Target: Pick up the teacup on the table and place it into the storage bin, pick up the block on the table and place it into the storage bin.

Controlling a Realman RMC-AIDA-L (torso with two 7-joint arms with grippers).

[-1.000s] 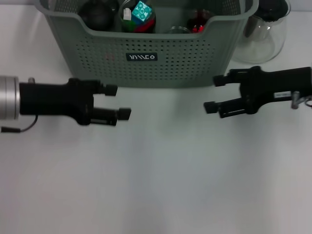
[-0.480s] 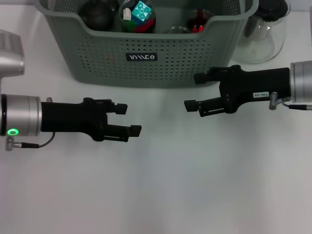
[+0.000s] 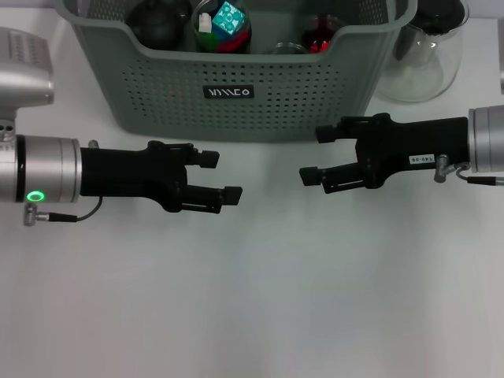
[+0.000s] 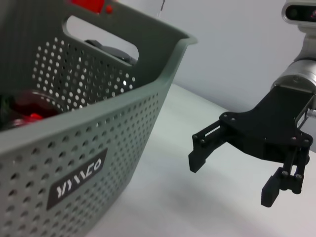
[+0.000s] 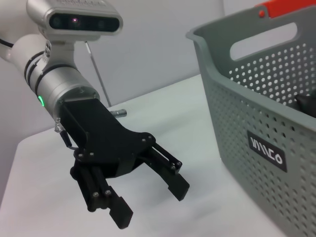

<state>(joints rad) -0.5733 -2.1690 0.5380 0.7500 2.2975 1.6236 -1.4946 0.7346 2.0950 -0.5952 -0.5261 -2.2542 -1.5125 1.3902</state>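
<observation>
On the left, my left gripper (image 3: 219, 174) hangs low over the white table (image 3: 252, 315), a little in front of the storage bin (image 3: 236, 87), with the arm lying almost level and reaching toward the middle; its two black fingers stand well apart and nothing is between them. I see no teacup and no block on the table in front of me. Inside the bin, near the middle, there is a dark round cup-like thing (image 3: 223, 25) with a teal patterned block (image 3: 229, 17) sitting in it, and I judge these are the things of the task, already put away, though I cannot be sure. If I must take them again, I think the cup is stiff, smooth and breakable, so I would close on its rim or wall gently; the block looks small, light and hard, easy to pinch on two flat sides. The bin itself seems light plastic, stiff enough, and its cut-out handle (image 5: 266, 33) is the natural place to hold it. More to the right, my right gripper (image 3: 320, 154) mirrors the left one: the arm comes in level from the right side, just in front of the bin and near its front wall, fingers also spread wide and empty. Beyond it, at the right corner of the bin, stands a clear glass carafe (image 3: 425, 49), which I should not touch
</observation>
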